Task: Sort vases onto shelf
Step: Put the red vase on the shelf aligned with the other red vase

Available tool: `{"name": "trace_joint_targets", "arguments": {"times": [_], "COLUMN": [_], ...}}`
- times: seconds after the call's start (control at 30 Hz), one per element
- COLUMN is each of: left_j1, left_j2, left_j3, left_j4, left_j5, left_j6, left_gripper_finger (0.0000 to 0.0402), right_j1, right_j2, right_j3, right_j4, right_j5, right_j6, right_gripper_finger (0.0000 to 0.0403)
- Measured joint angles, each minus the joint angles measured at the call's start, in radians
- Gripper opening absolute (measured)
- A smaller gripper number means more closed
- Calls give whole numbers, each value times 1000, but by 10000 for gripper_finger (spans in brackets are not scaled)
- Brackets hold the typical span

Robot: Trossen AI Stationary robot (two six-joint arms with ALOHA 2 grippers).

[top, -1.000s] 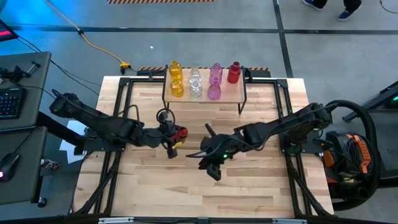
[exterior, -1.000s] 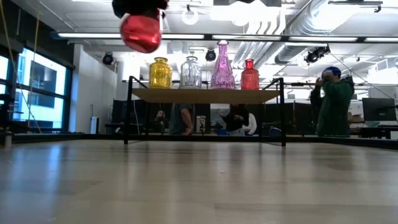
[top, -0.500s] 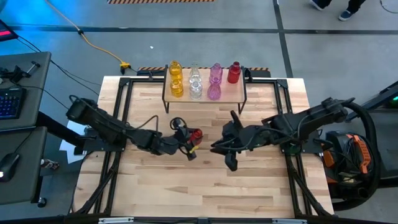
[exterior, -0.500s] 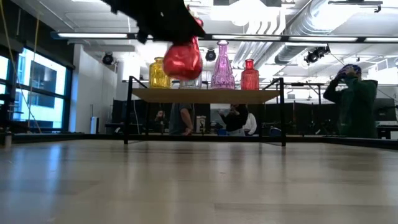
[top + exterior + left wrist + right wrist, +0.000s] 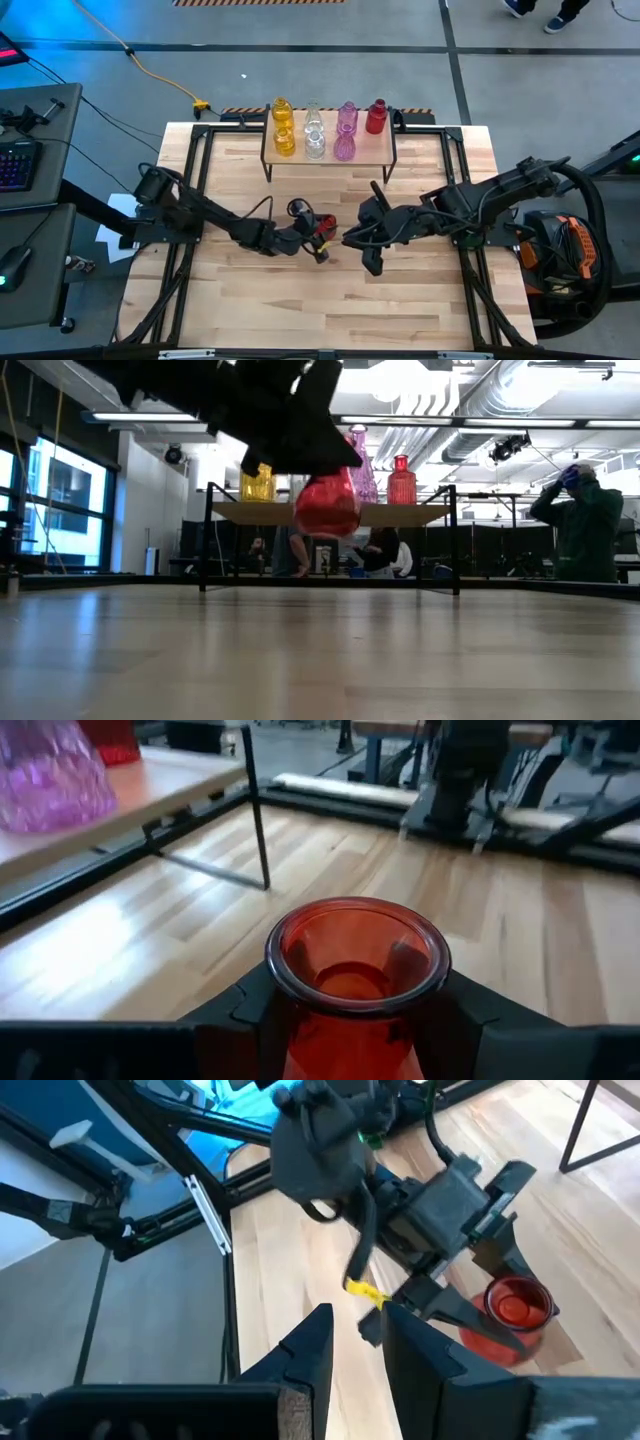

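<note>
A red vase is clamped between the fingers of the left gripper, its open mouth seen from the left wrist view with a dark finger pressed against each side of its neck. In the low view the vase is carried clear of the bench, hanging below the gripper with nothing touching its base. Just beside it, on the side away from the left arm, the right gripper is held above the middle of the bench; its two fingers are seen a narrow gap apart with nothing between them, and it is pointed toward the red vase. Beyond both grippers, at the far edge of the bench, the shelf is stood on thin black legs. On it are found two yellow vases, two clear vases, two pink vases and one red vase, lined up in colour columns. In the room behind the shelf, a person in a dark green top is seen with both arms raised toward the head.
</note>
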Motion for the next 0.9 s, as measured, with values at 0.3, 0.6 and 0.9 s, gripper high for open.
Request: {"name": "trace_joint_targets", "arguments": {"times": [0.3,0.6,0.9], "left_j1": [49,90,126], "left_j2": [44,99,98], "left_j3": [0,-1,0], "left_j4": [5,34,63], "left_j5": [62,151,168], "left_j6": [-3,-159,-96], "left_gripper_finger": [153,154,155], "right_j1": [0,0,0], "right_j2": [0,0,0], "right_j3": [0,0,0], "right_j4": [-4,-7,-10], "right_j5": [0,0,0], "right_j6": [1,1,3], "right_gripper_finger": [71,71,71]}}
